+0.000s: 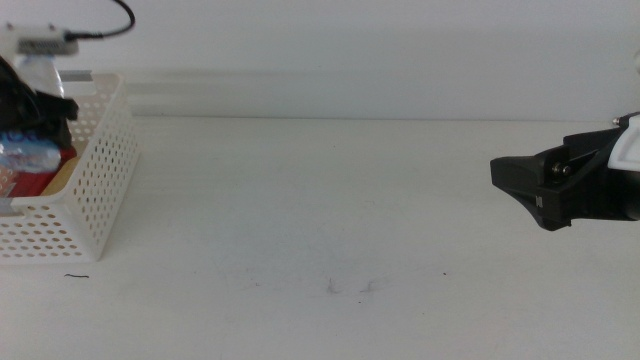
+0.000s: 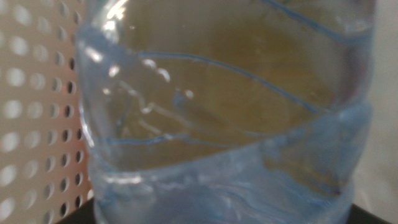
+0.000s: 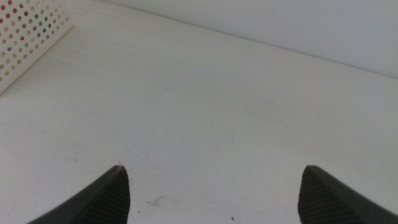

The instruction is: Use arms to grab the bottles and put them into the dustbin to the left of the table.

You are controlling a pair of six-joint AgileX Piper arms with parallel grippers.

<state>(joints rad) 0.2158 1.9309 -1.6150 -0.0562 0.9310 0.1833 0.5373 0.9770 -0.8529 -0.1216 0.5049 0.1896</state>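
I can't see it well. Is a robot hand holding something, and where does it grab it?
The right gripper holds nothing, fingers open over the table. The left gripper is in the dustbin, clear bottle close up; hold unclear.

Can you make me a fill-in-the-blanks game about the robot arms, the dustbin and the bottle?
1. The white dustbin with little holes sits on the ____ side of the table in the middle view.
2. The left tool is over the dustbin, and its wrist camera is filled by a clear ____.
3. The right tool hangs over bare table with its jaws ____.
4. Inside the dustbin, something ____ shows beneath the blue-labelled bottle.

Missing words: left; bottle; open; red
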